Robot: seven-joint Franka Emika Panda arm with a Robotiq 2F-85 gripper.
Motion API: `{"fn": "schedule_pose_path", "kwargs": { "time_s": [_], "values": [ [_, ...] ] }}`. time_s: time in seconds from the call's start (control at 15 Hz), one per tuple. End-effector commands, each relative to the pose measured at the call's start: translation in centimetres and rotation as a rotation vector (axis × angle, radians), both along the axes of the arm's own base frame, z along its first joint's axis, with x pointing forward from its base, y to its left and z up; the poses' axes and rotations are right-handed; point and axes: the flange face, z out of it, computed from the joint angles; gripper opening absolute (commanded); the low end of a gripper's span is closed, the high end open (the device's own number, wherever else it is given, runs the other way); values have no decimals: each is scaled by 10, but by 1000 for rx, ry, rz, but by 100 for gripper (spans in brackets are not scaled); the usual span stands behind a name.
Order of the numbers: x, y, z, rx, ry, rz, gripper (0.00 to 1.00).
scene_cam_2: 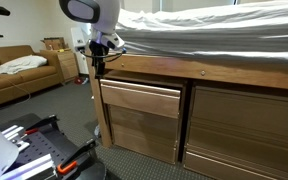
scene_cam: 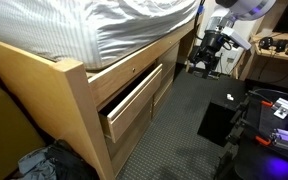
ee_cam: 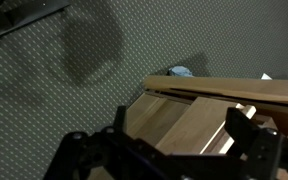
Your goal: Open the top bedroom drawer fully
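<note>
The top drawer (scene_cam_2: 139,100) juts out under the bed rail (scene_cam_2: 214,68), directly above the lower drawer front (scene_cam_2: 137,135). The mattress (scene_cam: 104,25) lies on the frame above. The end effector (scene_cam_2: 97,62) hangs by the bed's end, and the sofa (scene_cam_2: 14,78) stands beyond it.

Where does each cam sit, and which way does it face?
Exterior view: by the bed's corner post, looking along the bed's side; top bedroom drawer partway out, arm at the far end.
Exterior view: out in the room, facing the bed's side; drawer, arm at left.
Wrist view: looks down on carpet and pale wood; pincer open at bottom.
Shared: both exterior views show drawer and arm.
</note>
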Motion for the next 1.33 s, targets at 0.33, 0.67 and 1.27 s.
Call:
{"fn": "schedule_pose_path", "kwargs": {
  "time_s": [0.33,0.67,1.27],
  "values": [
    [26,-11,-27,-72,-133,-246,100],
    [63,-5,-42,-73,-230,-510,100],
    [112,10,-26,33,-413,-659,100]
  ]
}}
